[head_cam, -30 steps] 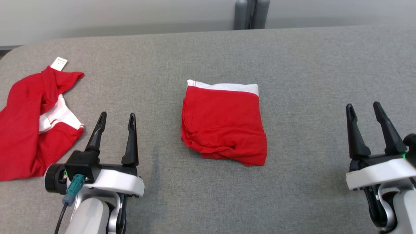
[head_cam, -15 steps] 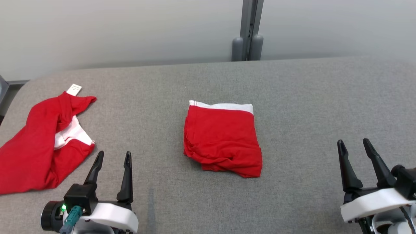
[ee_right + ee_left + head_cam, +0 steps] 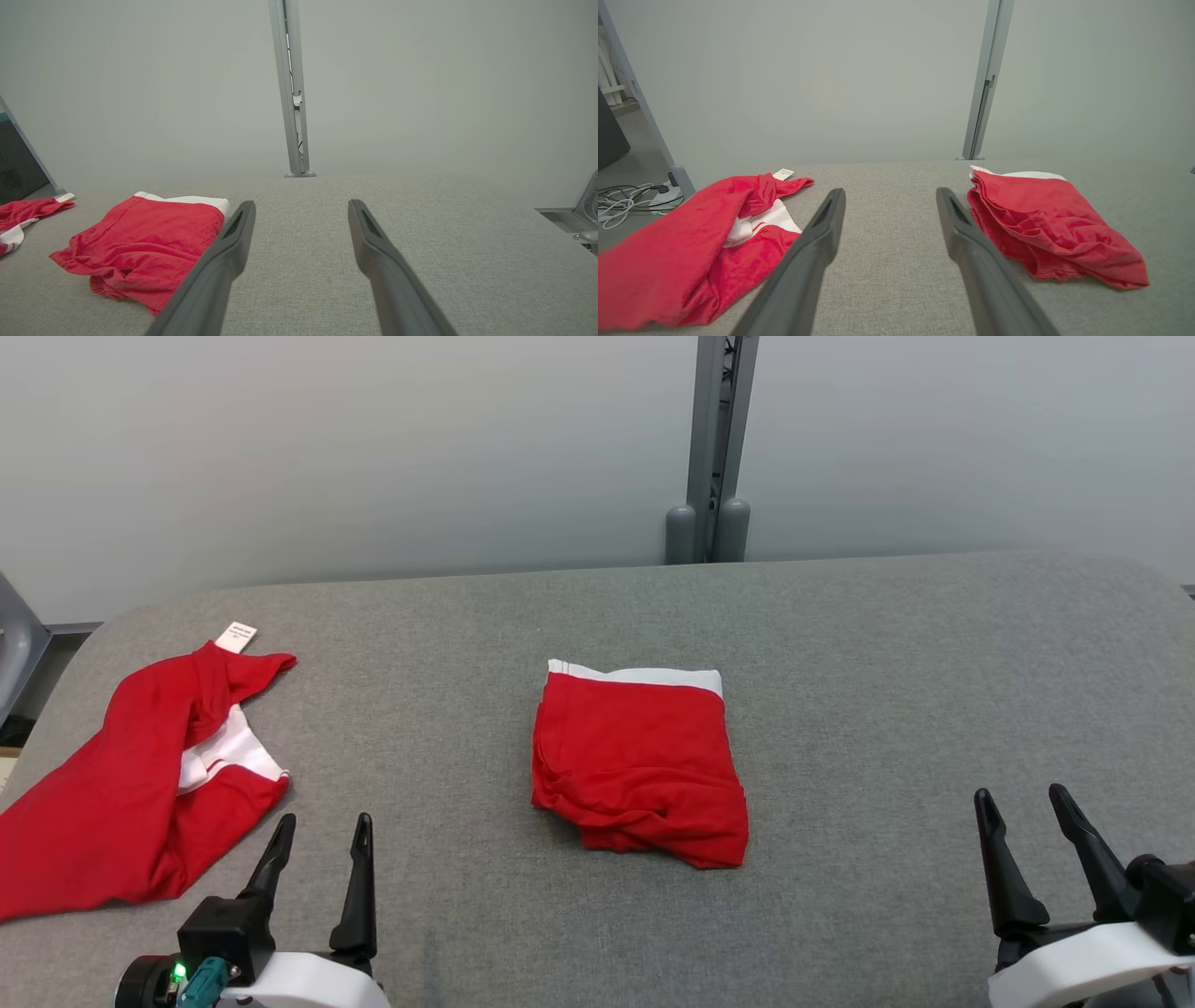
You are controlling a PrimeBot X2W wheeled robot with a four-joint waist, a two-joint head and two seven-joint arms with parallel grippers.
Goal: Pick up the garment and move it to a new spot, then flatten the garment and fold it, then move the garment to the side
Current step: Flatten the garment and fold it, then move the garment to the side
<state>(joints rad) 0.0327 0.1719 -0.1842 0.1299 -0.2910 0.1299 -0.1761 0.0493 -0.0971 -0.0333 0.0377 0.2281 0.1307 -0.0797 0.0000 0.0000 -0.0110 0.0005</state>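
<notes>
A red garment with a white waistband (image 3: 639,765) lies folded in a rough square at the middle of the grey padded table (image 3: 887,709); it also shows in the wrist views (image 3: 1045,224) (image 3: 145,242). A second red garment (image 3: 121,793) (image 3: 691,247) lies crumpled at the table's left edge, with a white tag (image 3: 236,636) at its far tip. My left gripper (image 3: 325,821) (image 3: 891,191) stands open and empty between the two garments, nearer the front edge. My right gripper (image 3: 1019,793) (image 3: 302,203) is open and empty, well right of the folded garment.
A grey metal post (image 3: 714,448) rises behind the table against a pale wall. Cables (image 3: 621,205) lie on the floor off the table's left side. A metal fitting (image 3: 588,210) sits beyond the right edge. Bare cloth stretches across the table's right half.
The head camera has tilted up, so more wall shows and everything sits lower in the picture. Both garments lie as before; both grippers stay open.
</notes>
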